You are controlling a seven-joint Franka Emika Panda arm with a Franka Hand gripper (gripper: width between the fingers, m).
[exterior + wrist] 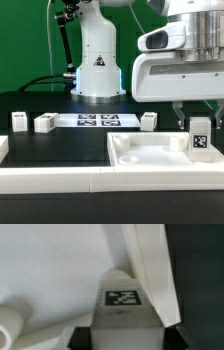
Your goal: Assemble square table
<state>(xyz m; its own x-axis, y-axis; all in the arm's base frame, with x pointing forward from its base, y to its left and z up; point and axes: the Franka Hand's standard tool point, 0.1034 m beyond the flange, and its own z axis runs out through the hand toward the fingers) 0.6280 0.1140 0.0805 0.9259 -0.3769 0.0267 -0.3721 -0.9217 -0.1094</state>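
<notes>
The white square table top (150, 158) lies at the front of the exterior view's right, rim up. A white tagged leg (200, 140) stands upright at its right side, and my gripper (199, 122) is shut on it from above. In the wrist view the same leg (122, 300) sits between my two dark fingers (82, 339), close beside the top's raised rim (150, 269). A round socket (8, 328) shows at the edge of that view. Whether the leg rests on the top or hangs just above it I cannot tell.
Three loose legs lie on the black surface: two at the exterior view's left (19, 122) (45, 124) and one behind the top (148, 120). The marker board (95, 120) lies between them. A white rail (50, 178) edges the front; the arm's base (98, 70) stands behind.
</notes>
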